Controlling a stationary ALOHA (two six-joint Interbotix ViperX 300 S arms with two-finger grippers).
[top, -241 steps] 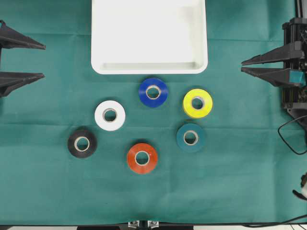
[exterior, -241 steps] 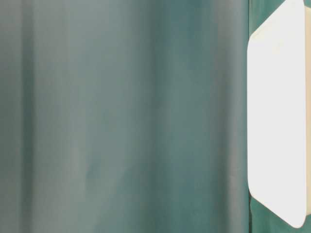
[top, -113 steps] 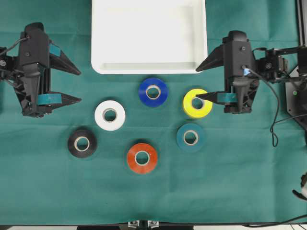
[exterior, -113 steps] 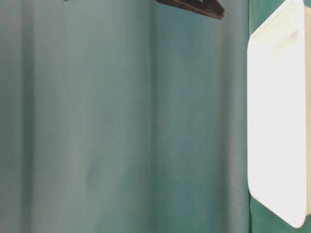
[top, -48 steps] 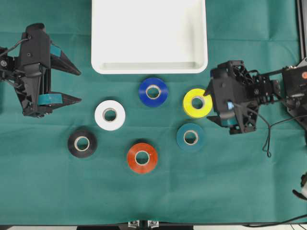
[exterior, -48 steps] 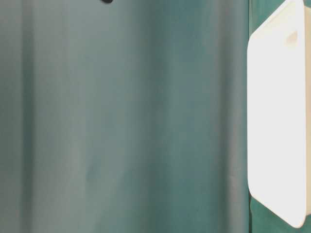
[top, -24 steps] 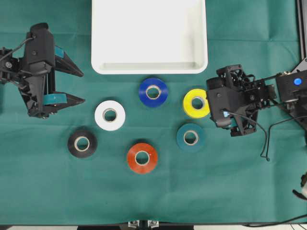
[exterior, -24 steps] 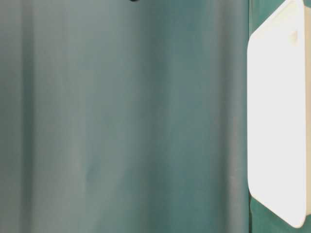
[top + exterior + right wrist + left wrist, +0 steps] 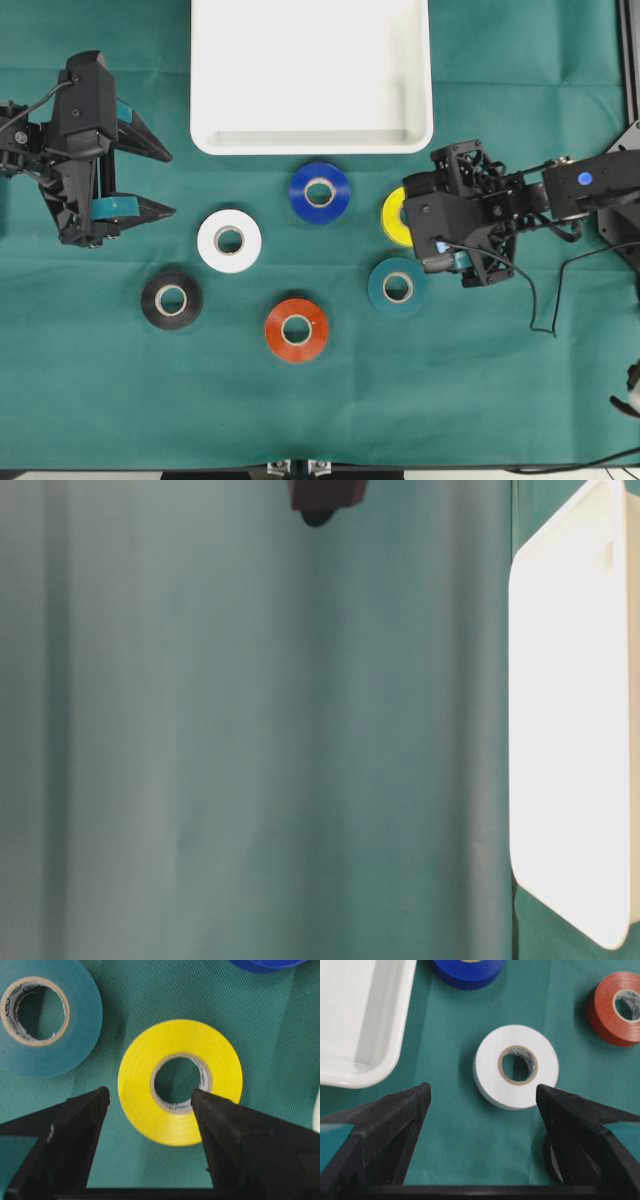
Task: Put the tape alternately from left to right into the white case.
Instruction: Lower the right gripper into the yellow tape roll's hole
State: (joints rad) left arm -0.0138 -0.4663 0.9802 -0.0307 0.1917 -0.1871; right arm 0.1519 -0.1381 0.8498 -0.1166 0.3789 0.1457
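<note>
Six rolls of tape lie on the green cloth below the white case [image 9: 310, 142]: blue [image 9: 320, 192], white [image 9: 229, 240], black [image 9: 171, 299], orange-red [image 9: 296, 330], teal [image 9: 397, 288] and yellow [image 9: 392, 214]. My right gripper [image 9: 150, 1095] points down over the yellow roll [image 9: 135, 1067] and stands open. One finger hangs over the core's edge, the other outside the roll's rim. My left gripper [image 9: 168, 183] hovers open at the left, with the white roll [image 9: 487, 1067] just ahead of its tips. Nothing is held.
The case [image 9: 370, 1077] holds nothing and shows in the table-level view [image 9: 570, 730], where a dark part of an arm [image 9: 325, 500] enters. The teal roll [image 9: 82, 1015] lies close beside the yellow one. Cables trail at the right edge [image 9: 545, 300].
The right arm has moved left and now covers most of the yellow roll from above. The left gripper has come well in and down towards the rolls. No roll has moved.
</note>
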